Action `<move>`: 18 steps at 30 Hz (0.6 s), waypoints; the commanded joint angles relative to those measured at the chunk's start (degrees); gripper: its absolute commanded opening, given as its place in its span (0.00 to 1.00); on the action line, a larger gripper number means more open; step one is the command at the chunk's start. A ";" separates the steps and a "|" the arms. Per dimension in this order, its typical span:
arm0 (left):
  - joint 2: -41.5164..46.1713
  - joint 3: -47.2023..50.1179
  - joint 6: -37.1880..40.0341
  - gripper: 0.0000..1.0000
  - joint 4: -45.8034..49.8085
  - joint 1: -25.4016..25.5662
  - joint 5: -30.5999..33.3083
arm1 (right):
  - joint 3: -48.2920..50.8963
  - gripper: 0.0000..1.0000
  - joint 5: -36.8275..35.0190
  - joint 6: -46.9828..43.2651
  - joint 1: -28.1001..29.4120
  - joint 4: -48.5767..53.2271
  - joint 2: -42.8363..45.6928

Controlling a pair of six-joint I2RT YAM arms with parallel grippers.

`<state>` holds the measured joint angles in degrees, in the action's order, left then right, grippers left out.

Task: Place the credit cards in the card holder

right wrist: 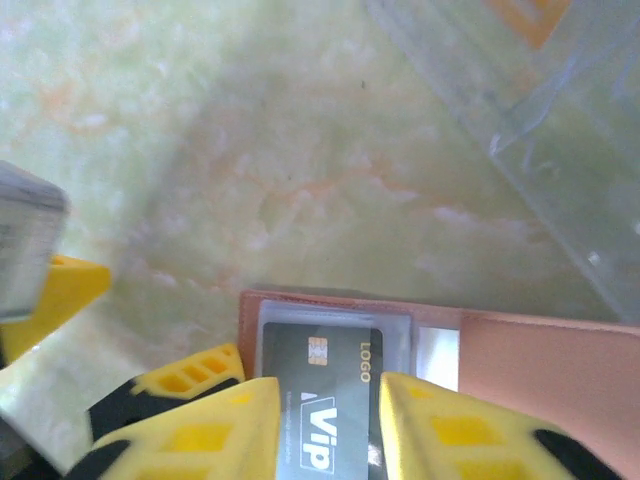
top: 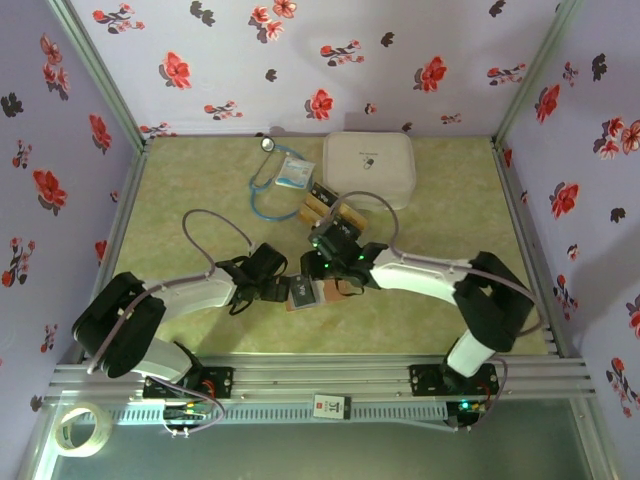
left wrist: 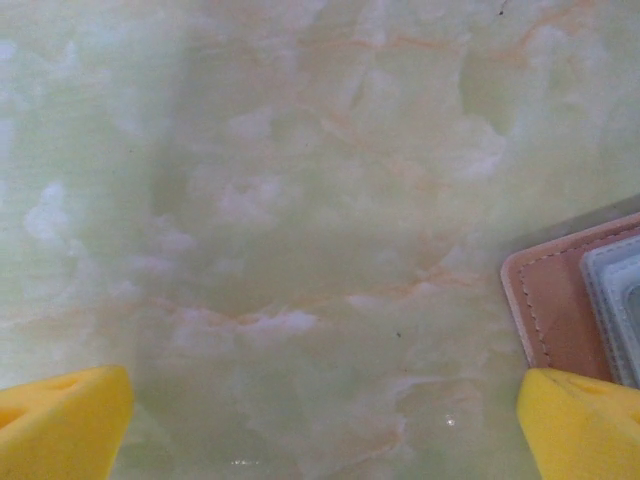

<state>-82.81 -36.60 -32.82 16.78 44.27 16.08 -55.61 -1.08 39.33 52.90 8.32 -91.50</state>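
The pinkish-brown card holder [top: 306, 294] [right wrist: 520, 360] lies open on the table between both arms. A black credit card [right wrist: 325, 365] with "VIP" and "LOGO" lettering lies in its clear left pocket. My right gripper [top: 322, 280] [right wrist: 330, 400] hovers over that card with its yellow fingers [right wrist: 235, 420] parted, the card lying flat between them. My left gripper [top: 280, 288] [left wrist: 320, 440] is open wide at the holder's [left wrist: 560, 310] left edge, one yellow finger [left wrist: 580, 425] beside the leather. More credit cards [top: 330, 208], black and gold, lie near the white case.
A large white rounded case [top: 368, 168] stands at the back. A stethoscope [top: 266, 185] and a white-blue packet [top: 296, 172] lie left of it. A clear plastic sleeve [right wrist: 540, 130] lies just beyond the holder. A tape roll [top: 82, 430] sits off the table, bottom left.
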 commanded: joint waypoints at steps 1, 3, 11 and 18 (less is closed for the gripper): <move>1.18 0.67 -0.37 1.00 2.84 0.21 1.68 | 3.28 0.39 -3.38 -0.65 -2.49 4.52 4.47; 2.12 0.66 -0.39 1.00 3.47 0.25 1.61 | 5.55 0.42 -3.87 -0.69 -4.05 5.29 6.58; 6.21 1.83 -0.72 1.00 5.47 0.12 2.47 | 11.39 0.47 -5.57 -1.79 -7.56 7.33 9.25; 6.86 1.88 -1.00 1.00 5.83 0.16 2.51 | 11.58 0.45 -5.24 -1.98 -7.92 6.36 7.22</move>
<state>-77.06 -35.11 -32.86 21.12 44.27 16.97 -44.16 -4.97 38.44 45.36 14.70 -83.48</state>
